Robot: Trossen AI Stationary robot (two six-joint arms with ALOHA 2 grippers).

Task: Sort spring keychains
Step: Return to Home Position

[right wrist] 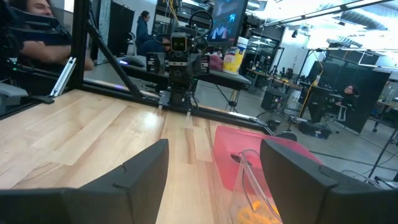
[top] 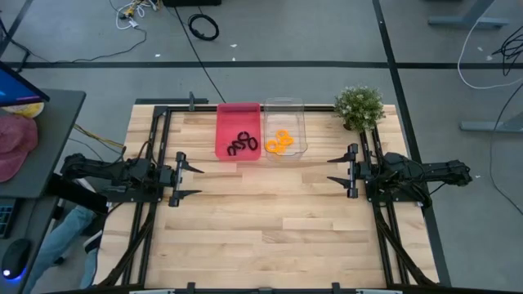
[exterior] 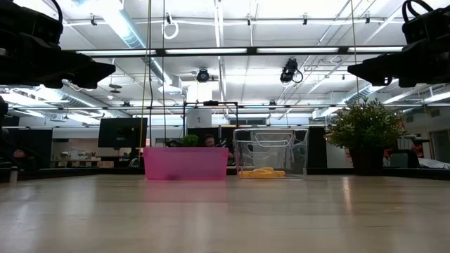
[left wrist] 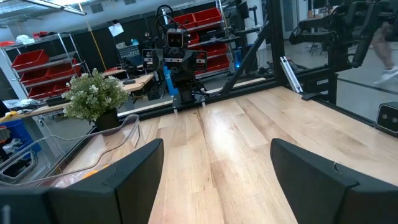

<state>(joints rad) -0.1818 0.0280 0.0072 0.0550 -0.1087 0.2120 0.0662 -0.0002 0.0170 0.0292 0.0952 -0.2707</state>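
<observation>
At opposite table [top: 270, 237] sides, left and right jaws wide, empty; black keychains [top: 242, 144] in red bin [top: 233, 118].

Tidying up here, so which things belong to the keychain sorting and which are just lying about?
Job: black keychains in red bin; orange keychains in clear bin; left gripper, right gripper, both open.
Lying about: potted plant; cable coil on floor; pink cap.
</observation>
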